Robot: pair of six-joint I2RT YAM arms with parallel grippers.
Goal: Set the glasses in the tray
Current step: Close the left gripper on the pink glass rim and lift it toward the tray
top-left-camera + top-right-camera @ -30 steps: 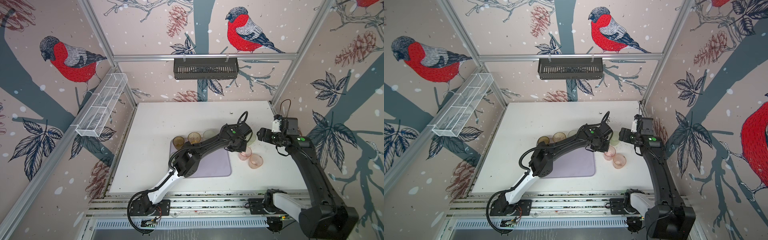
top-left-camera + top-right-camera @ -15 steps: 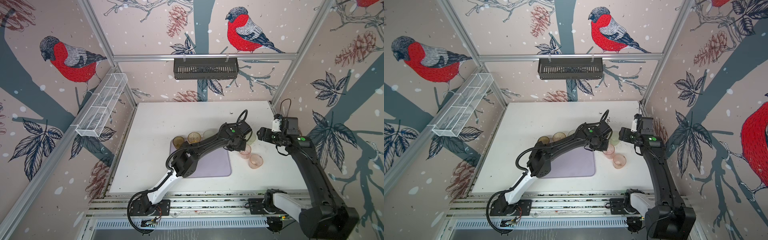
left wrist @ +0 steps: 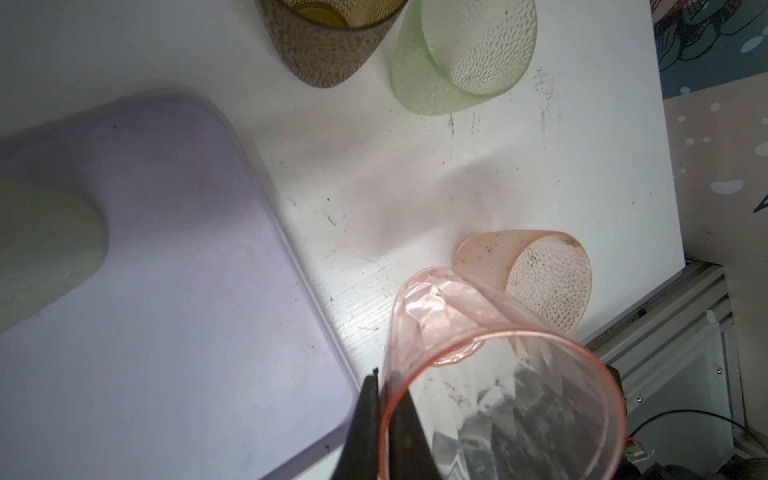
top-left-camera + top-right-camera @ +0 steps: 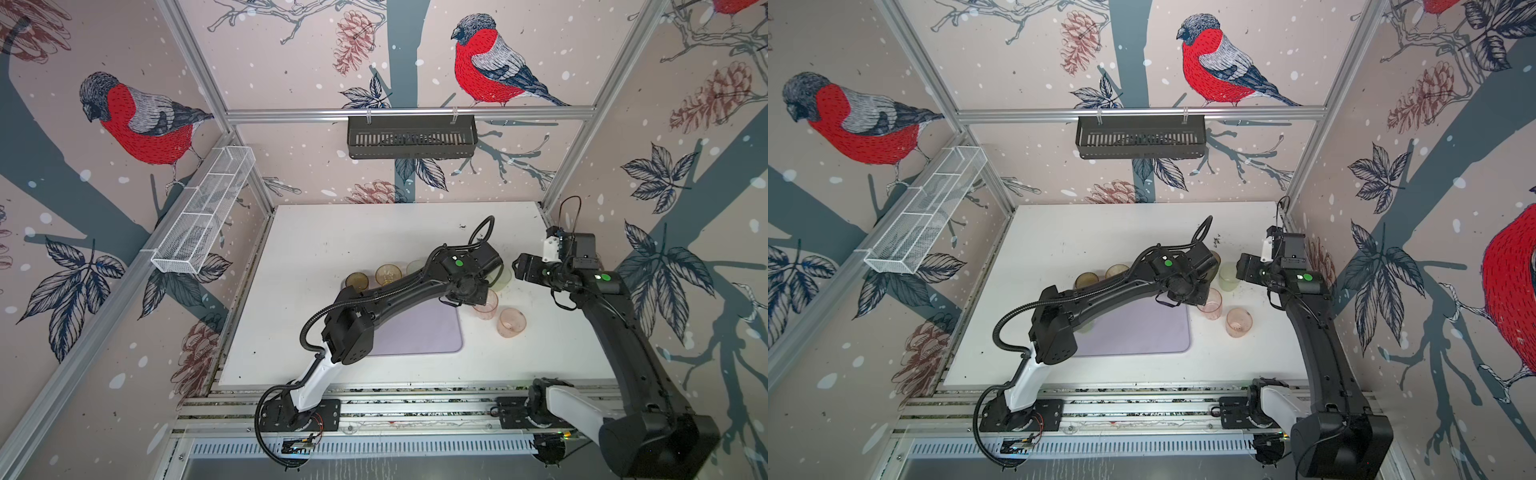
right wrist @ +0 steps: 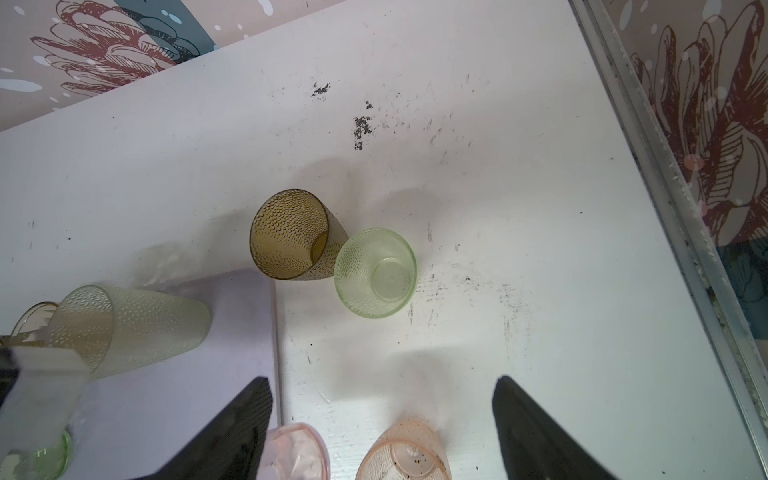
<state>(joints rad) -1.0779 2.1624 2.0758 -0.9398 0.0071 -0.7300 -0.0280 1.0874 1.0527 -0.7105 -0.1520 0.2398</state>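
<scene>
1. Pickup of the smooth pink glass point(image 3: 478, 374) looks like the step in hand. The left gripper point(image 3: 384, 411) is pinched tight on its rim, with one finger inside the wall and one outside.
2. That glass is just beside the right edge of the tray point(image 3: 166, 270), over the white table point(image 3: 374, 166). Whether its base has left the table cannot be told.
3. The right gripper point(image 5: 382, 380) hangs with its jaws spread wide and nothing between them. It is above the table near the short green glass point(image 5: 374, 272) and the tall brown glass point(image 5: 291, 237), which touch each other off the tray.
4. The dotted pink glass point(image 4: 512, 323) also stands off the tray, close to the held one.
5. Along the tray's far edge, a second brown glass point(image 4: 356, 281), an amber glass point(image 4: 388, 274) and a tall pale green glass point(image 5: 133, 328) appear to stand on it. Another pale green glass point(image 4: 1086, 326) shows on the tray beneath the left arm point(image 4: 1100, 299) in a top view. By this count, about half the job seems done.
6. The next move probably calls for a lift high enough to clear the low rim. A short carry over the bare middle of the tray, an upright set-down and a release would follow.
7. A pinch on one thin wall is a weak hold, so the glass may swing or slip, and a slow, level carry would suit it.
8. The right gripper looks well placed to take the short green glass afterwards.
</scene>
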